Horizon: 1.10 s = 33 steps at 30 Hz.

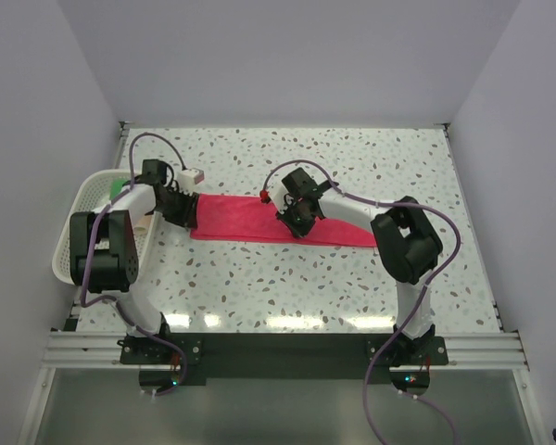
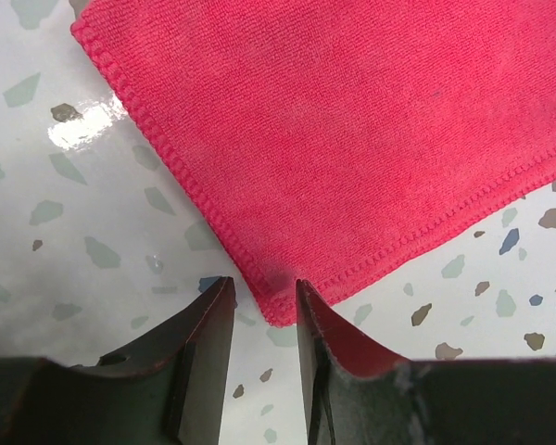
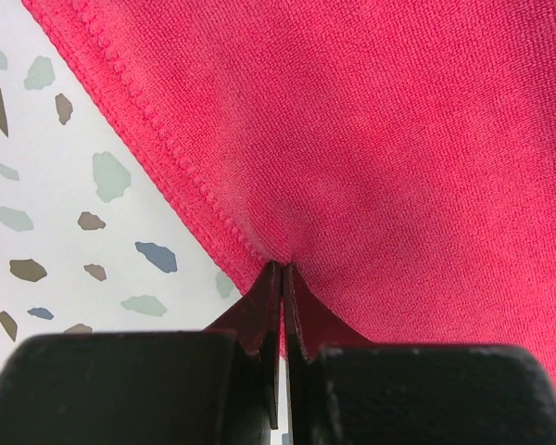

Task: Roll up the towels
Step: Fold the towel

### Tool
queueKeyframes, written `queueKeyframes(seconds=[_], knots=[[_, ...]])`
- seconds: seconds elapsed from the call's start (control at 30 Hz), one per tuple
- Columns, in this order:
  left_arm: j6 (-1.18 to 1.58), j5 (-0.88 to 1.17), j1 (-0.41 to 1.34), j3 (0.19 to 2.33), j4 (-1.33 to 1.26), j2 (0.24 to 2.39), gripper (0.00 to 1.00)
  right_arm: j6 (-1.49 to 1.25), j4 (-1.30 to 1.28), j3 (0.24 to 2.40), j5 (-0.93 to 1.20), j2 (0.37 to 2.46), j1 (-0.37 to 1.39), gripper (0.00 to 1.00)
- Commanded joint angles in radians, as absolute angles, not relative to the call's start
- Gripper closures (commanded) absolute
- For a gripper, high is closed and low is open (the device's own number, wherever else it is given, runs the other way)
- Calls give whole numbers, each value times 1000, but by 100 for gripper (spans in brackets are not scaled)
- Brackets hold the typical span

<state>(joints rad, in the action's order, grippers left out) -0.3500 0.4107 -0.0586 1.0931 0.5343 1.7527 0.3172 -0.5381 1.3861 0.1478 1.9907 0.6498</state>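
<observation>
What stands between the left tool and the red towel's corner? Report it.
Nothing visible. The left tool straddles a corner of the pink-red towel, jaws open; the right tool is shut on its edge.

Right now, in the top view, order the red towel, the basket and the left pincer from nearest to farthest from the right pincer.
From the right pincer:
1. red towel: pinched in it, at the centre.
2. left pincer: at the towel's left end.
3. basket: far left of the view.
</observation>
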Motion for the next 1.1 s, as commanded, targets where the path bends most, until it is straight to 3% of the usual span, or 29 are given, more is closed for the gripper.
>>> queueKeyframes(seconds=[0.0, 0.33, 0.73, 0.97, 1.07], knots=[[-333, 382, -66, 1109, 497, 1746, 61, 316, -535, 1424, 161, 1996, 657, 100], [-316, 406, -63, 1129, 488, 1784, 67, 314, -549, 1437, 166, 2002, 658, 100], [-308, 423, -55, 1135, 483, 1801, 80, 319, -555, 1447, 170, 2008, 657, 100], [-307, 422, -55, 1147, 494, 1793, 100, 321, -560, 1450, 169, 2002, 658, 100], [-310, 407, -55, 1160, 509, 1778, 100, 321, -566, 1456, 169, 1997, 658, 100]])
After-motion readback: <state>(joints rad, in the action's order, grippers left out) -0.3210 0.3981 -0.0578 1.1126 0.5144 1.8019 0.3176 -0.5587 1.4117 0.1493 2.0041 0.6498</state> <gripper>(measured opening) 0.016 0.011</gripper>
